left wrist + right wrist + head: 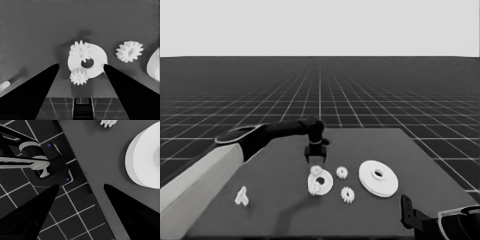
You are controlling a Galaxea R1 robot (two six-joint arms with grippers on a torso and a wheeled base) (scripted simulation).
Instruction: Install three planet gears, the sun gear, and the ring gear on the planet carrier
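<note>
Left gripper (315,159) hangs over the table (280,200) centre, fingers (37,87) spread wide and holding nothing, just at 12 o'clock of the smaller round part (325,183). Two gears sit on that part, one (80,50) on its far rim, one (79,76) overlapping its near rim; two loose gears lie apart from it, one (342,172) at 2 o'clock, one (347,194) at 4 o'clock. Larger round part (378,178) lies at 3 o'clock, thin white piece (242,196) well off at 9 o'clock; right gripper (80,192) waits parked at the table's near right corner, fingers apart, empty.
</note>
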